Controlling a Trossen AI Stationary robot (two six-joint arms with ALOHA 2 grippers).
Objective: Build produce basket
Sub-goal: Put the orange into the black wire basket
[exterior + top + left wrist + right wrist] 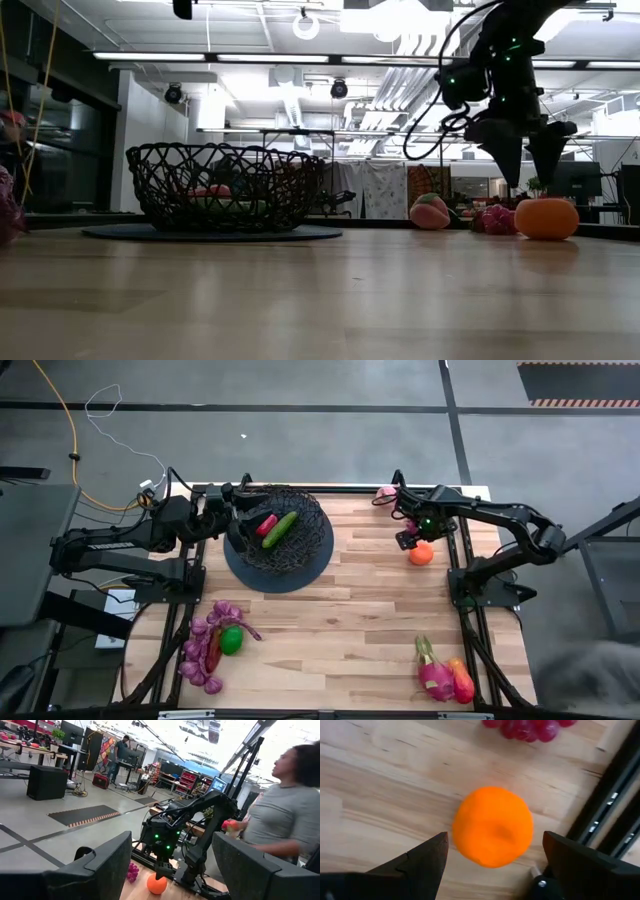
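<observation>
The black wire basket (300, 555) stands on its dark round base at the far left, with a green cucumber (281, 528) and a red fruit (266, 525) in it. My left gripper (238, 512) hovers open over the basket's left rim, pointing about level, with nothing between its fingers (107, 865). An orange (421, 554) lies on the table at the far right. My right gripper (527, 172) points down just above it, open. In the right wrist view the orange (492, 826) shows between its two fingers, untouched.
A string of purple bulbs and a green lime (231, 641) lie near left. A pink fruit and a red-orange mango (461, 682) lie near right. A pink fruit (385, 492) and dark red grapes (530, 727) lie by the orange. A person (280, 820) stands beyond the table.
</observation>
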